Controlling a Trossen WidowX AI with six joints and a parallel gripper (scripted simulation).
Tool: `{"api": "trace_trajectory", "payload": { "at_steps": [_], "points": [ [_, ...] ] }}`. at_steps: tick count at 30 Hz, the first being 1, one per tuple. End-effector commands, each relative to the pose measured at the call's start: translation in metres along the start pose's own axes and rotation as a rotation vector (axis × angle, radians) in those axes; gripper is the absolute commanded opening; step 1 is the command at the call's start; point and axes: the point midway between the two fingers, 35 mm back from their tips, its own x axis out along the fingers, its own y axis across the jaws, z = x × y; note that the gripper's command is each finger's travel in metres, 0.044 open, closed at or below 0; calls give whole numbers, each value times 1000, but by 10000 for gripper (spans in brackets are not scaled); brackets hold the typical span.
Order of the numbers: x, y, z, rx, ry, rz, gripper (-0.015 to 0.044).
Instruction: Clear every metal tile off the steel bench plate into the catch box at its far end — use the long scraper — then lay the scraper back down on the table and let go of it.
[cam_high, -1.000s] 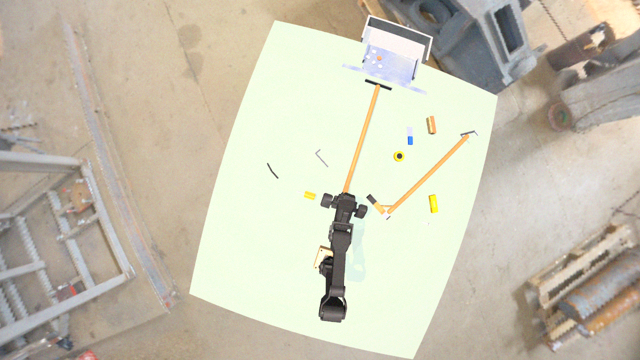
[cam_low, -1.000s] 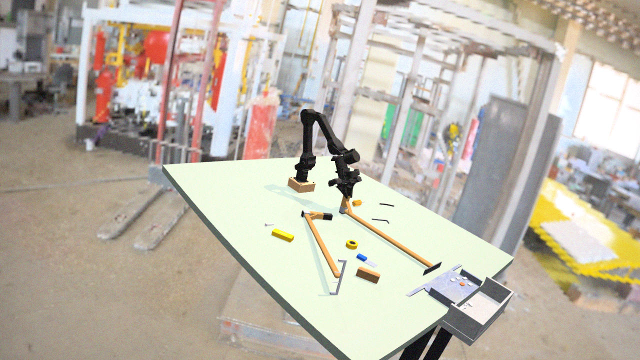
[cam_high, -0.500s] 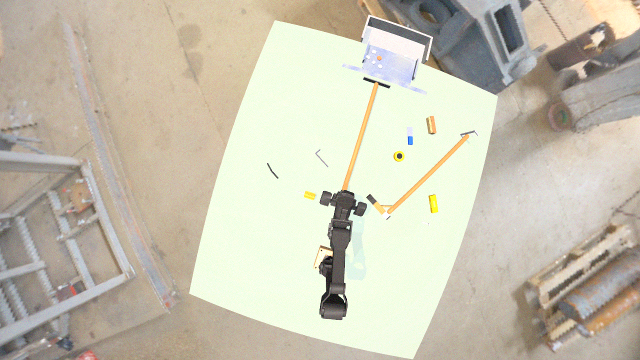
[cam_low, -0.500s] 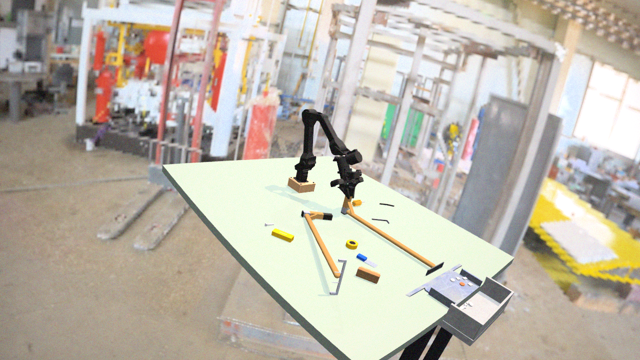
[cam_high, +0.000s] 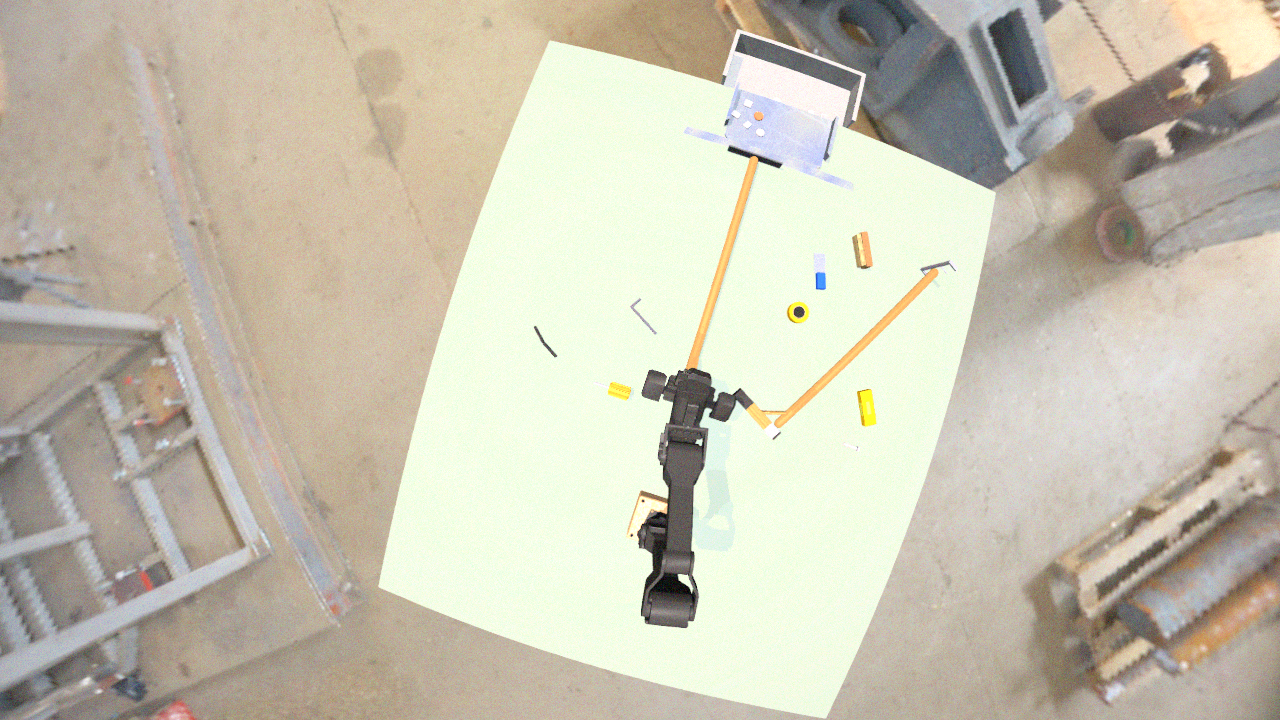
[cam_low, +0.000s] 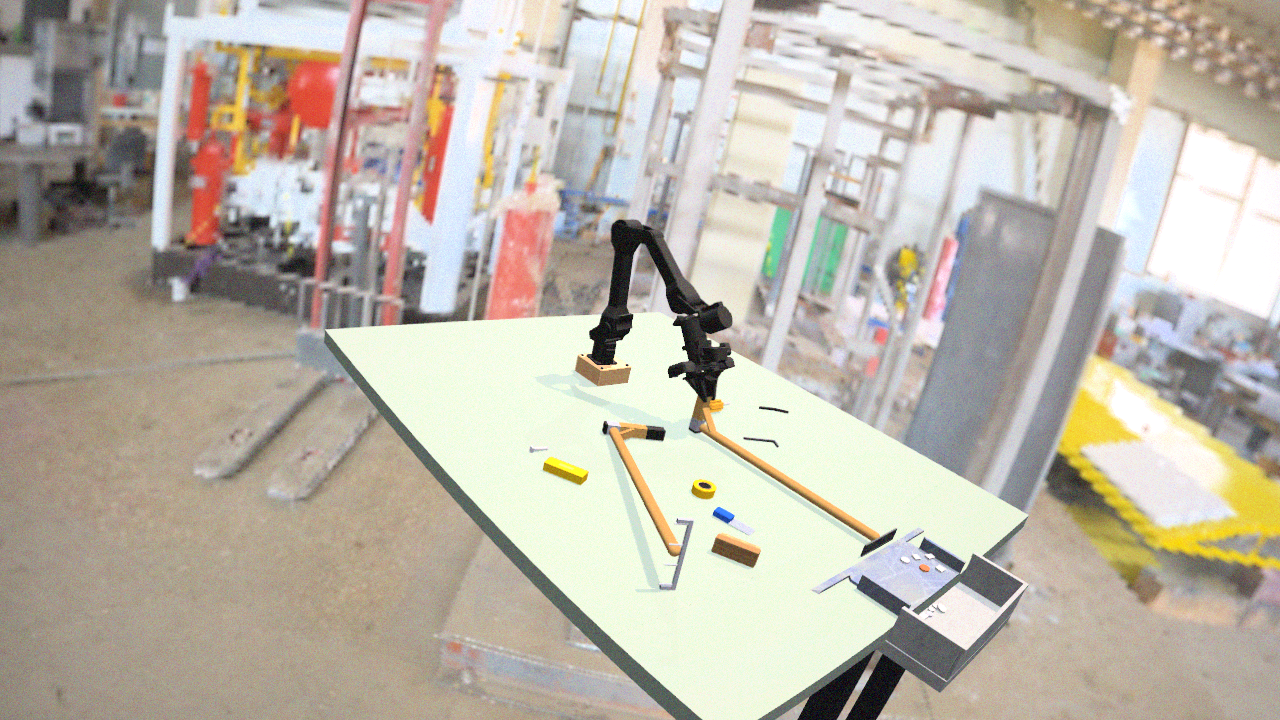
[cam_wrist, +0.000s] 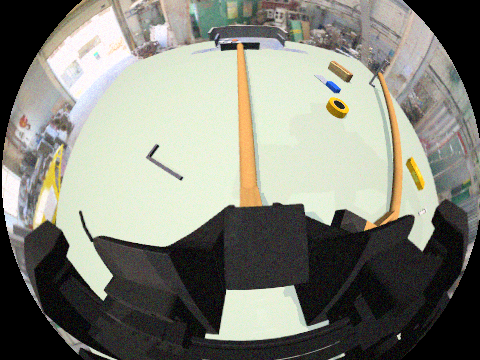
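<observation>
My gripper (cam_high: 691, 379) (cam_low: 706, 395) (cam_wrist: 254, 210) is shut on the grip end of the long scraper. The long scraper's orange handle (cam_high: 721, 259) (cam_low: 787, 483) (cam_wrist: 245, 125) reaches away to its black blade (cam_high: 754, 156) (cam_low: 880, 542) (cam_wrist: 240, 46), at the near edge of the steel bench plate (cam_high: 801, 138) (cam_low: 881, 573). I cannot tell if the blade touches the plate. Several pale tiles and one orange tile (cam_high: 759, 115) (cam_low: 924, 567) lie on the plate's left part, beyond the blade. The catch box (cam_high: 796, 57) (cam_low: 921, 646) (cam_wrist: 250, 33) is at the far end, with some pale tiles (cam_low: 935, 610) in it.
A second orange-handled tool (cam_high: 854, 349) (cam_low: 644, 488) (cam_wrist: 395, 140) with a hooked metal head lies right. Between it and the scraper are a yellow tape roll (cam_high: 798, 312) (cam_wrist: 337, 107), a blue-handled tool (cam_high: 819, 280) and a brown block (cam_high: 862, 249). A hex key (cam_high: 631, 306) (cam_wrist: 165, 167) lies left.
</observation>
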Motion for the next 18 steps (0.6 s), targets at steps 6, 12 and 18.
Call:
{"api": "trace_trajectory", "payload": {
  "at_steps": [6, 12, 18],
  "points": [
    [7, 2, 16, -4, -18, 7, 0],
    [13, 1, 24, -4, -19, 8, 0],
    [16, 2, 29, -4, -19, 8, 0]
  ]
}}
